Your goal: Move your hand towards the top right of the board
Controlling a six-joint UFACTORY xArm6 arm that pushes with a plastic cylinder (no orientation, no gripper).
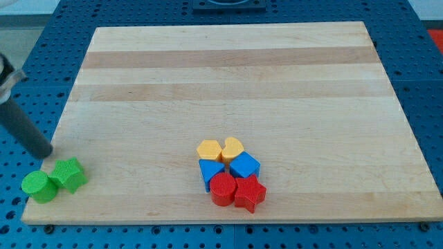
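My tip [48, 153] is seen at the worktop's [228, 76] lower left, just above the green blocks [54, 180]. No fingers are fitted; nothing is gripped. The rigid rod slides freely toward the bare top right.

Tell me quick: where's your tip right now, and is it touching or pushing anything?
My tip: no claw, so nothing held. It sits at the board's left edge, just above the green star and green cylinder; contact cannot be told.
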